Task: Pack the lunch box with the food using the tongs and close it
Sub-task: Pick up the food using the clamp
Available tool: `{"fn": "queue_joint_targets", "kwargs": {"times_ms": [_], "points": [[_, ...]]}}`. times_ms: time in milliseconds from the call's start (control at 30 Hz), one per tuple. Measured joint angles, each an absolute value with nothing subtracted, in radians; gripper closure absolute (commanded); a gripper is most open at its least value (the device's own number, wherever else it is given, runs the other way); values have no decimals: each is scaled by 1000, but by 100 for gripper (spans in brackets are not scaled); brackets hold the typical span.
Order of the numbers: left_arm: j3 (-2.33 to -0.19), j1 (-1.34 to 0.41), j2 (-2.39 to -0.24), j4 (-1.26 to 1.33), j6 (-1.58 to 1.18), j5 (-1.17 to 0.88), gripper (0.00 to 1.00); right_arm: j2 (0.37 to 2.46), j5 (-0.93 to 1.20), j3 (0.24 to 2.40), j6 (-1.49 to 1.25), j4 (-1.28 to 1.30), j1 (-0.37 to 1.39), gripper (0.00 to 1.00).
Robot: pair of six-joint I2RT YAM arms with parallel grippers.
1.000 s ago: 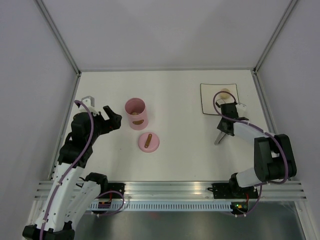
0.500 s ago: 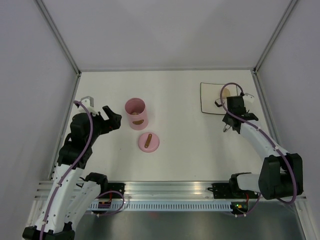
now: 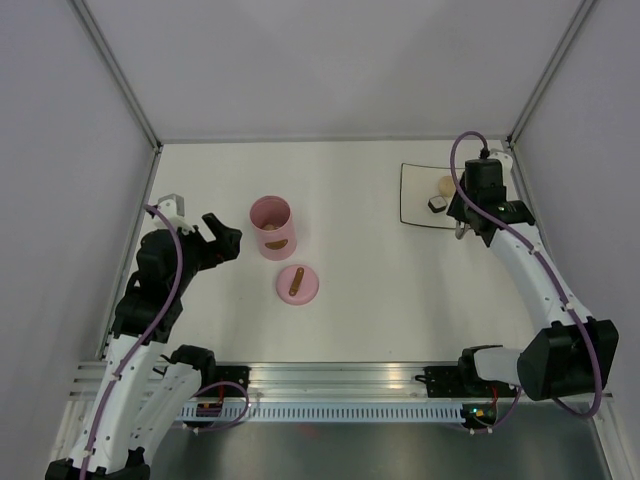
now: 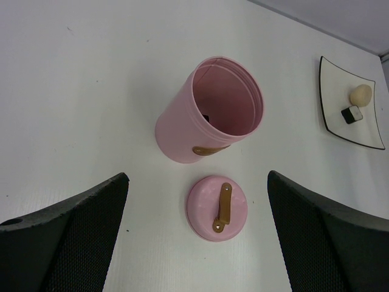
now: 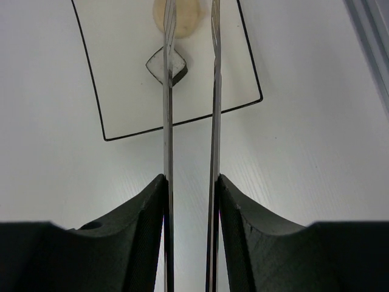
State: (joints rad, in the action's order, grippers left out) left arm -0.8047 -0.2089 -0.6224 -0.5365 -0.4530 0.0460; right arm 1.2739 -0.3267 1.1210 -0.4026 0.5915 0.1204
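Holding slim silver-grey metal tongs (image 5: 168, 121) over the white square dark-edged plate (image 5: 121, 73), food not yet bracketed.
Right gripper (image 5: 190, 188) pinches both flat blades partway together, tips apart; long axis runs straight out from the jaws across the plate. Small white-and-black cube (image 5: 177, 66) and round pale beige ball (image 5: 185, 18) sit mostly under the left-hand blade in the wrist view, off the gap's centre, so a sideways nudge looks needed. Left gripper (image 3: 225, 232) spread wide, empty, near the open pink cylindrical tub (image 4: 206, 121); flat pink lid with brown bar handle (image 4: 217, 207) lies just beside the tub.
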Motion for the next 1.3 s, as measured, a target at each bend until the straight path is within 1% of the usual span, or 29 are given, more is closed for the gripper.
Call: {"fn": "queue_joint_targets", "kwargs": {"times_ms": [233, 433, 1300], "points": [[-805, -209, -610, -538, -453, 46, 0, 1340, -190, 1126, -369, 588, 119, 52], [-805, -209, -609, -540, -453, 47, 0, 1367, -139, 1097, -356, 580, 120, 50], [-805, -209, -627, -540, -453, 46, 0, 1432, -164, 1085, -287, 576, 119, 44]]}}
